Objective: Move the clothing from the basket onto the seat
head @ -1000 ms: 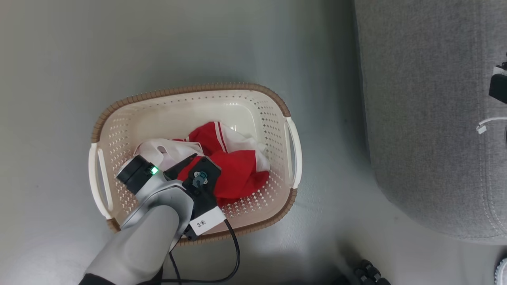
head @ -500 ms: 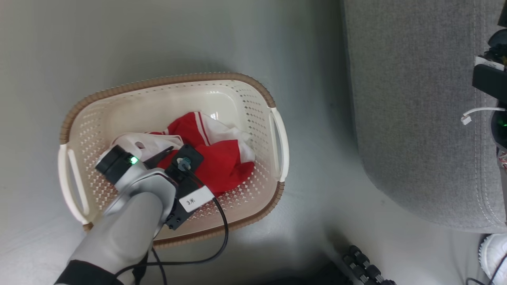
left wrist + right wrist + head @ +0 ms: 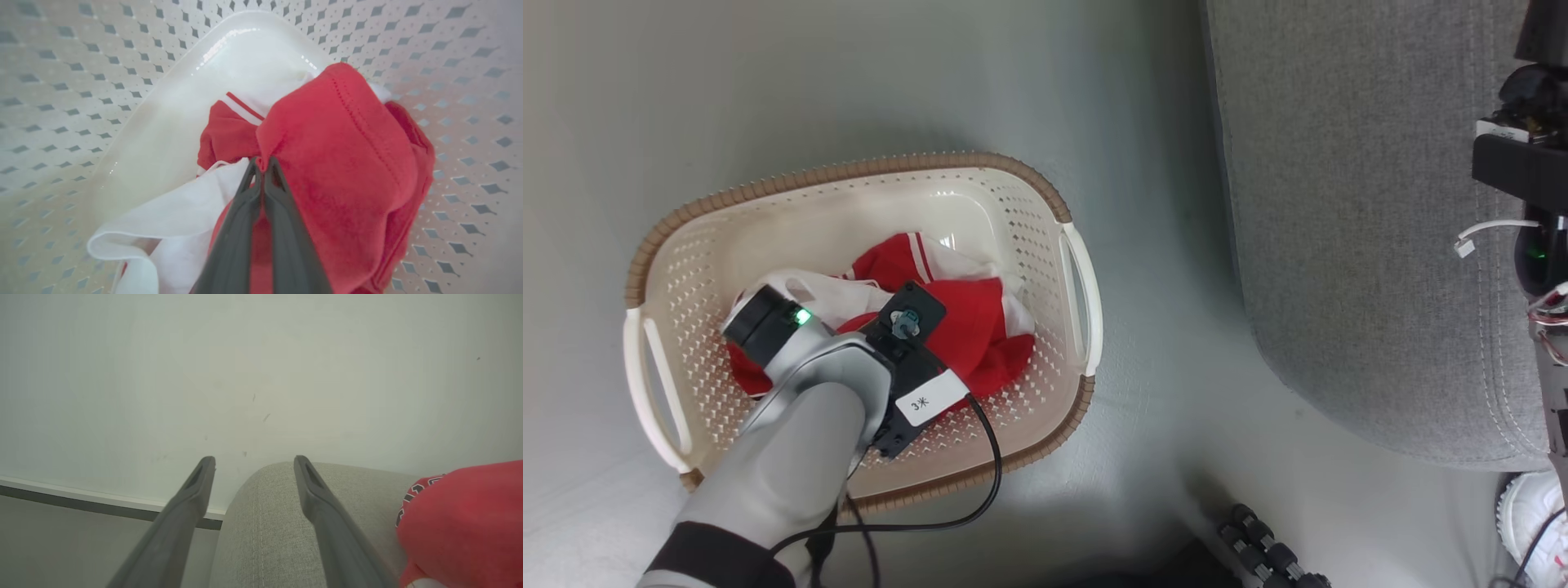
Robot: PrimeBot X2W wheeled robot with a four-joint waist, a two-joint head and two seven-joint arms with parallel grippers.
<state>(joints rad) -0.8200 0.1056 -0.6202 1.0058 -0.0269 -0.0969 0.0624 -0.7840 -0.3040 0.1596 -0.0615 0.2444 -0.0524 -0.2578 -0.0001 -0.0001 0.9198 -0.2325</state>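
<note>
left wrist view, bottom centre: left gripper jaws pinched together on a fold of the red clothing, white fabric bunched to its lower left. head view: left forearm comes in from lower left, wrist down inside the basket, and the clothing heap sits on the basket bottom, middle to lower part. basket is on the grey floor, left-centre of frame. seat takes the right side, apart from the basket. right wrist view: right gripper fingers spread wide, nothing between them, above the seat's rounded edge. a red garment with numerals lies on the seat at lower right. pale wall behind.
</note>
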